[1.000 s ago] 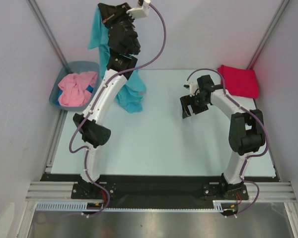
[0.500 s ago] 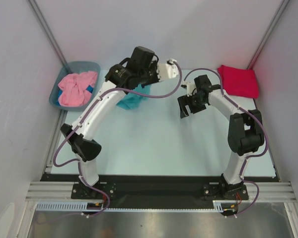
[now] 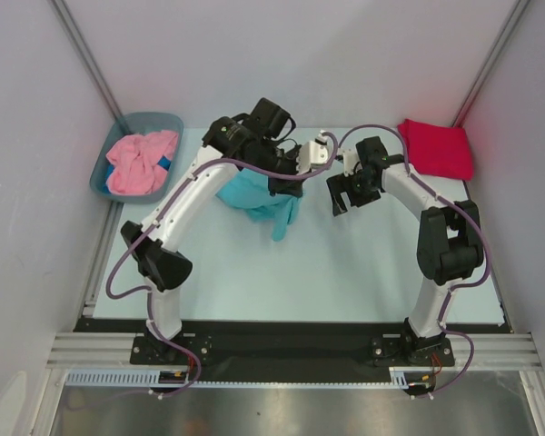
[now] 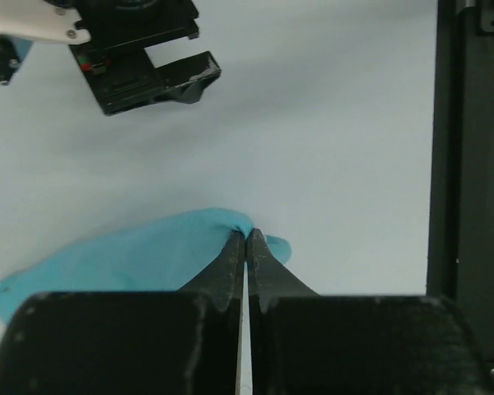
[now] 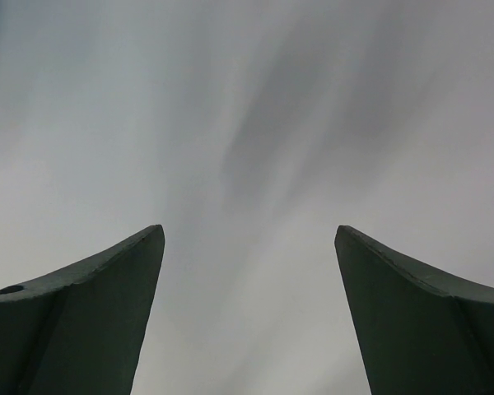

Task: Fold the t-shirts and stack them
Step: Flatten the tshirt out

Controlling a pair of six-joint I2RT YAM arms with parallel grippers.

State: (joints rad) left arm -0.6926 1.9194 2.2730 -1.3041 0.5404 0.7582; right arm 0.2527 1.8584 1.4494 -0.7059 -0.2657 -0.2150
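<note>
The turquoise shirt point(image 3: 254, 195), pinched in the fully closed left end effector point(image 4: 245, 240), hangs above the counter point(image 3: 345, 272) just left of the right end effector point(image 3: 336, 195), spread wide and empty.

Enclosure: plain pale lilac-grey walls point(image 3: 345, 64) behind and to either side of the left tool point(image 3: 288, 189) and right tool point(image 3: 338, 195). Aluminium posts point(image 3: 84, 56) run up the two corners beyond the tools. Tabletop point(image 3: 345, 272) beneath them is matte, pale blue-green. Nearer than the tools: black strip point(image 3: 282, 338) along the tabletop edge, then an aluminium rail point(image 3: 82, 350), then a brushed steel sheet point(image 3: 300, 409). Light is even and diffuse, soft shadows only.
</note>
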